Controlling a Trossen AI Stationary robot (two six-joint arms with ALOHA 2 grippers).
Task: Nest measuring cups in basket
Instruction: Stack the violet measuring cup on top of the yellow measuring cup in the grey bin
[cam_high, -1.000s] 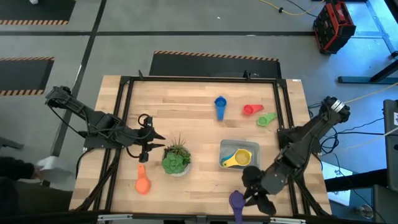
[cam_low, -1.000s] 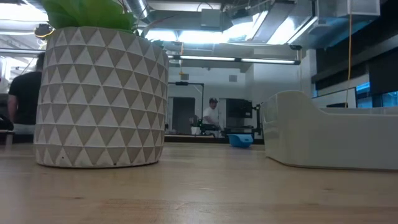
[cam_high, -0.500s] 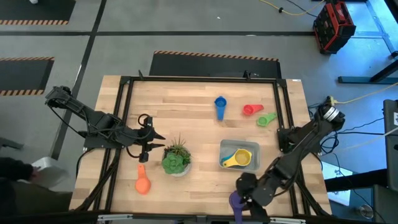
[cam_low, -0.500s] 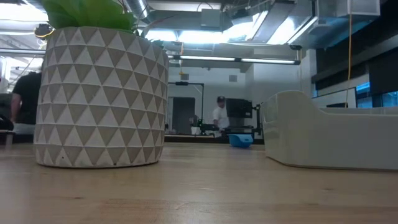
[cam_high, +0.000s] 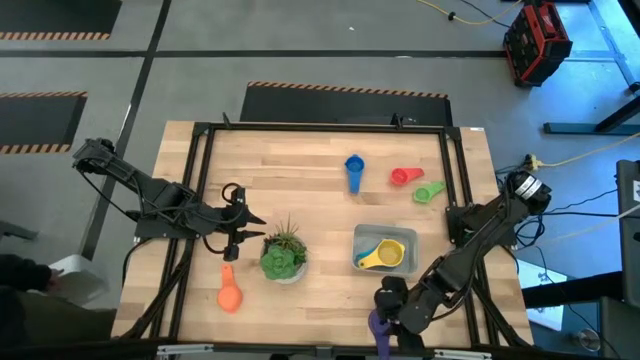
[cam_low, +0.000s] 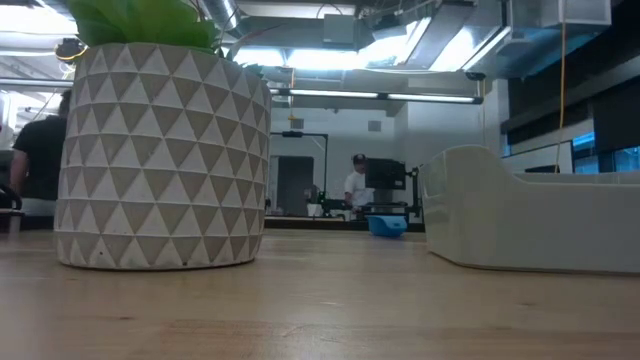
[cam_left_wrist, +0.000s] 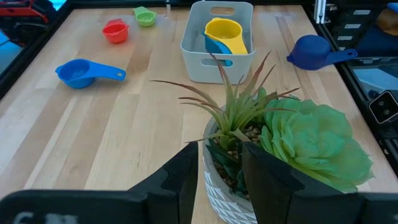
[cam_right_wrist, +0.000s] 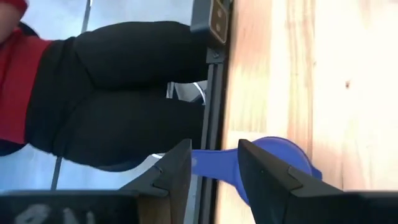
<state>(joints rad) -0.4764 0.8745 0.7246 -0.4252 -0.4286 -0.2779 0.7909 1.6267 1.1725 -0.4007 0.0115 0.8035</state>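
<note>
The purple measuring cup (cam_high: 380, 335) lies at the table's near edge, its handle (cam_right_wrist: 214, 163) reaching out over the frame rail. My right gripper (cam_right_wrist: 214, 180) hangs open well above it, one finger over the handle's end and the other by the bowl; I see no touch. The basket (cam_high: 405, 262) holds a yellow cup (cam_left_wrist: 225, 32) nested in a teal one. Blue (cam_high: 353, 170), red (cam_high: 402, 177) and green (cam_high: 429, 191) cups lie at the far right, and an orange one (cam_high: 230, 291) lies near left. My left gripper (cam_left_wrist: 221, 171) waits open beside the potted plant (cam_high: 283, 256).
The potted plant stands between my left gripper and the basket. A black frame rail (cam_high: 300, 345) runs round the table. Bare wood lies in the middle and at the far left. In the right wrist view a person (cam_right_wrist: 112, 93) stands close beyond the near edge.
My right gripper has gone down and toward the table's near-left, over the purple cup, rolling a little; its fingers keep the same gap. The cups and the basket lie as before.
</note>
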